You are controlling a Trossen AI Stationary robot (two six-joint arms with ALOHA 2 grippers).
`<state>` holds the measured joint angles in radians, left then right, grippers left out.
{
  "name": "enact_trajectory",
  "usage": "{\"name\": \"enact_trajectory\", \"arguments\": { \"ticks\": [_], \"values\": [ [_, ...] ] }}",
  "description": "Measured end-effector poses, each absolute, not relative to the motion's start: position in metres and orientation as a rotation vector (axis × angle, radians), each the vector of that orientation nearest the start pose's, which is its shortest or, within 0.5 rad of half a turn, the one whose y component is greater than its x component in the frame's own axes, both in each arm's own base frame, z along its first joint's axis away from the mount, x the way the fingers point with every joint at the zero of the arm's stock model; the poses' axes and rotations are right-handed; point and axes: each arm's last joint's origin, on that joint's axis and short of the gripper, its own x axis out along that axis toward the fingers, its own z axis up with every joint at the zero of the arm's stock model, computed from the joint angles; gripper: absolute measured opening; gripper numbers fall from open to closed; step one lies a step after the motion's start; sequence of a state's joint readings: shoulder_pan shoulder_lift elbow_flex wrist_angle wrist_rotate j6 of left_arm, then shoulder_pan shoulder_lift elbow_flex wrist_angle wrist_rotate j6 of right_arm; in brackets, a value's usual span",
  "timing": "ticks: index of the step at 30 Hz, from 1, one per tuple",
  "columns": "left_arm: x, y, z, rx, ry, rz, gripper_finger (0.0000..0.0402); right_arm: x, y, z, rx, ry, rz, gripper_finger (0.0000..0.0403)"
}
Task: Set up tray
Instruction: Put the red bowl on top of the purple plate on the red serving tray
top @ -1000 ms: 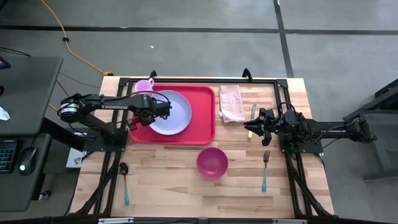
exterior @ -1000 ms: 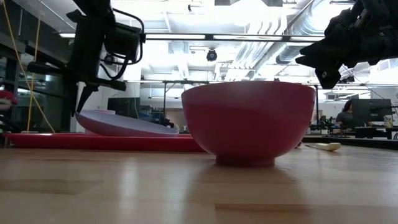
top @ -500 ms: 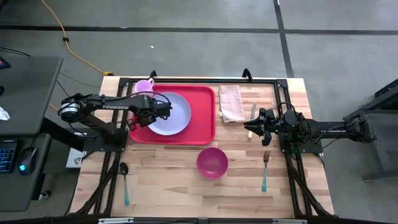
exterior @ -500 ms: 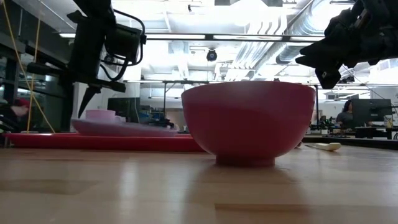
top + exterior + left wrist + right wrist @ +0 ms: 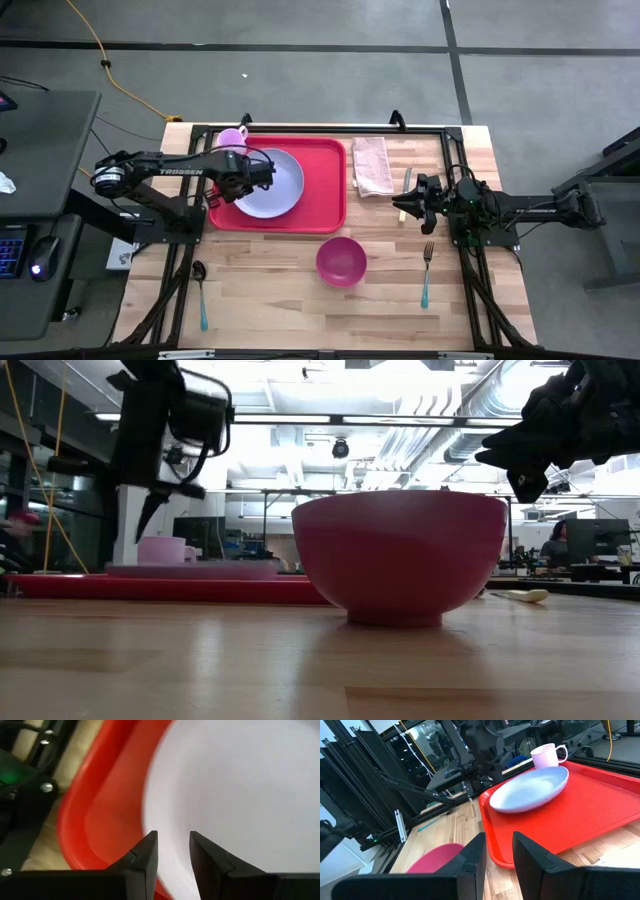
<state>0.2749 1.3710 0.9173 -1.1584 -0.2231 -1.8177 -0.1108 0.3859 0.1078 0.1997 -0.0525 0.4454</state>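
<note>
So far only the lavender plate (image 5: 270, 182) and pink mug are laid on the tray (image 5: 325, 200); the left gripper (image 5: 262, 172) is parted above it, the right gripper's (image 5: 408, 200) fingers are apart, empty; bowl (image 5: 341, 261), fork (image 5: 426, 272), spoon (image 5: 200, 292) are left outside.

tray (image 5: 325, 190) | red, rectangular, raised rim, rounded corners | flat on table, far-centre, left of middle | bears lavender plate (image 5: 272, 182) and pink mug

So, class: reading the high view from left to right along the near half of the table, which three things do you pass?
Teal-handled spoon → magenta bowl → teal-handled fork.
</note>
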Motion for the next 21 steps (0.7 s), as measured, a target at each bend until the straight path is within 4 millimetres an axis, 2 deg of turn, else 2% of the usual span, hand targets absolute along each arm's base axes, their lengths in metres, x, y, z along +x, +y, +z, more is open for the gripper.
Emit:
{"name": "enact_trajectory", "arguments": {
  "ticks": [5,10,16,21],
  "values": [
    [0.211,0.067,0.249,-1.283,0.763,1.497,0.015,0.123,-0.012,0.186,0.454,0.064,-0.075,0.0073],
    [0.236,0.063,0.303,-1.116,0.712,1.162,0.0146,0.123,-0.012,0.186,0.454,0.063,-0.075,0.0073],
    [0.268,0.038,0.358,-0.906,0.549,0.8,0.0124,0.123,-0.013,0.186,0.454,0.06,-0.089,0.0073],
    [0.282,0.012,0.375,-0.819,0.529,0.639,0.0103,0.123,-0.013,0.186,0.455,0.058,-0.098,0.0073]
  ]
}}
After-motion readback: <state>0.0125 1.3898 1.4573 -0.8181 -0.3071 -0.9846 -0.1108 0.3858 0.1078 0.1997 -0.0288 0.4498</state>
